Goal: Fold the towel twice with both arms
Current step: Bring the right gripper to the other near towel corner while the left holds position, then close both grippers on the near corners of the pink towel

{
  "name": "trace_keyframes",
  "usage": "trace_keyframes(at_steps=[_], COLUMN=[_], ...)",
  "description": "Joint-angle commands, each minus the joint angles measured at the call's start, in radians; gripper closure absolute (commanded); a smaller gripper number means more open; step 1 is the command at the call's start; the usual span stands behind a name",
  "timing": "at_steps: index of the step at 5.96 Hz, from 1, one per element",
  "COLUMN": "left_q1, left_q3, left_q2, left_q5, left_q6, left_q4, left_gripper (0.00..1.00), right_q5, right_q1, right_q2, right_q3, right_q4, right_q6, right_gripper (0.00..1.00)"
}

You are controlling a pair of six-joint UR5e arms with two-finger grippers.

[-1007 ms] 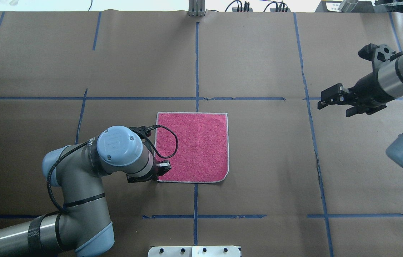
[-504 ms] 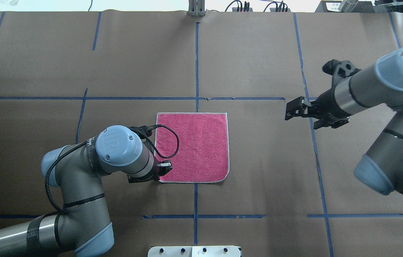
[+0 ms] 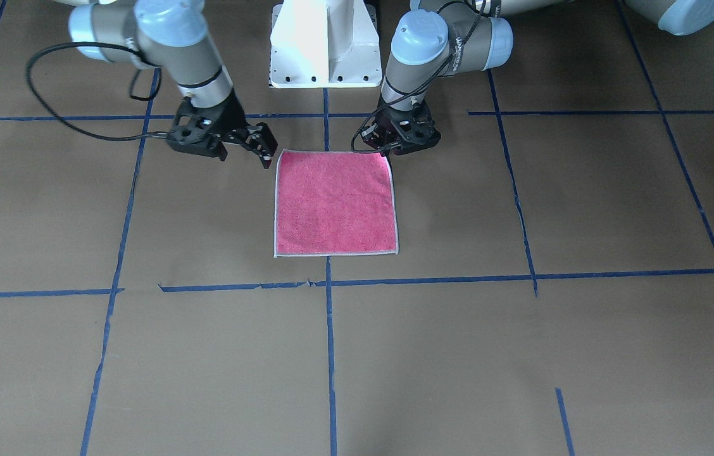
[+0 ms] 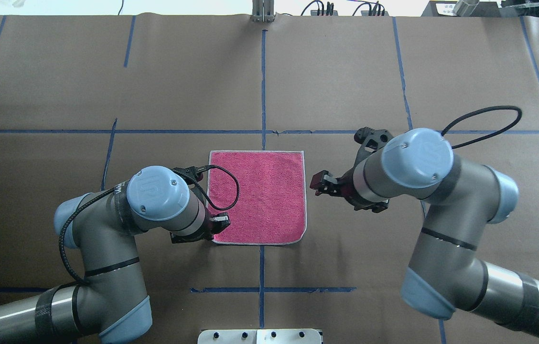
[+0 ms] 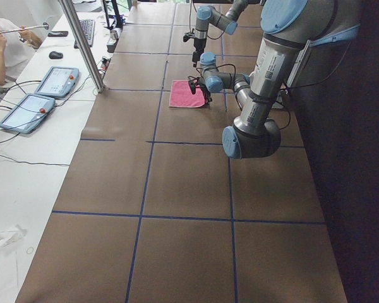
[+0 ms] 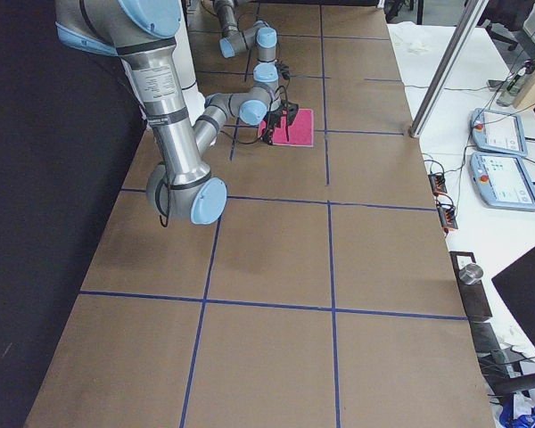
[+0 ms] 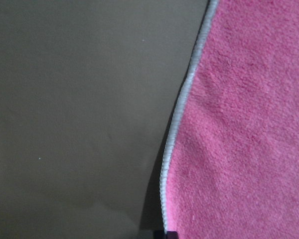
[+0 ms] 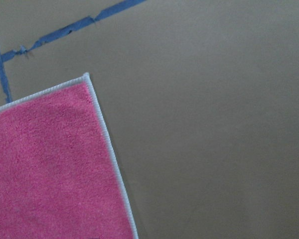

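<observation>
"So how do things lie?"

"There's a brown-papered worktop (image 4: 393,71) with the towel (image 4: 260,196) flat in the middle of it, pink side up. It's near enough square, so there's no long side to speak of, and its edges line up with the blue tape lines (image 4: 264,86)."

"And the arms?"

"The left arm (image 4: 107,258) is down at the towel's near left corner, the one toward the base. Its fingers (image 4: 221,220) sit right on that corner, but from here I can't tell whether they've pinched the cloth. The right arm (image 4: 441,224) hangs just off the right edge. Its fingers (image 3: 263,152) are spread apart, holding nothing and clear of the cloth."

"What does the next move turn on?"

"The near right corner (image 4: 302,236), I'd say. It lies inward from those spread fingers and back toward the base, so the right arm has the ground to cover."

"Anything in the way?"

"Only the left arm's black cable (image 4: 231,191), which loops above the towel's left side. It might brush a rising fold."
</observation>
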Motion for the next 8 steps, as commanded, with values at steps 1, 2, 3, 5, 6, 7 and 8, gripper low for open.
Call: trace_keyframes(at_steps=[1, 2, 3, 5, 6, 7, 8], left_q1=[0.0, 0.0, 0.0, 0.0, 0.0, 0.0, 0.0], left_q3=[0.001, 0.001, 0.001, 0.001, 0.001, 0.001, 0.001], left_q2=[0.0, 0.0, -0.001, -0.002, -0.002, -0.002, -0.002], left_q5=[0.0, 0.0, 0.0, 0.0, -0.001, -0.001, 0.0], left_q6=[0.003, 0.002, 0.002, 0.002, 0.002, 0.003, 0.002], left_q4=[0.0, -0.002, -0.002, -0.002, -0.002, -0.002, -0.002], left_gripper=[0.98, 0.98, 0.98, 0.98, 0.98, 0.98, 0.98], right_q5=[-0.059, -0.06, -0.059, -0.06, -0.059, -0.06, -0.06], right_q1=[-0.072, -0.081, -0.086, -0.104, -0.107, -0.11, -0.11], right_q2=[0.027, 0.028, 0.036, 0.068, 0.068, 0.065, 0.061], right_q3=[-0.028, -0.04, -0.059, -0.1, -0.1, -0.1, -0.099], right_q4=[-0.021, -0.021, -0.021, -0.021, -0.021, -0.021, -0.024], right_q6=[0.07, 0.087, 0.087, 0.086, 0.086, 0.086, 0.083], right_gripper=[0.04, 0.13, 0.2, 0.32, 0.37, 0.44, 0.57])
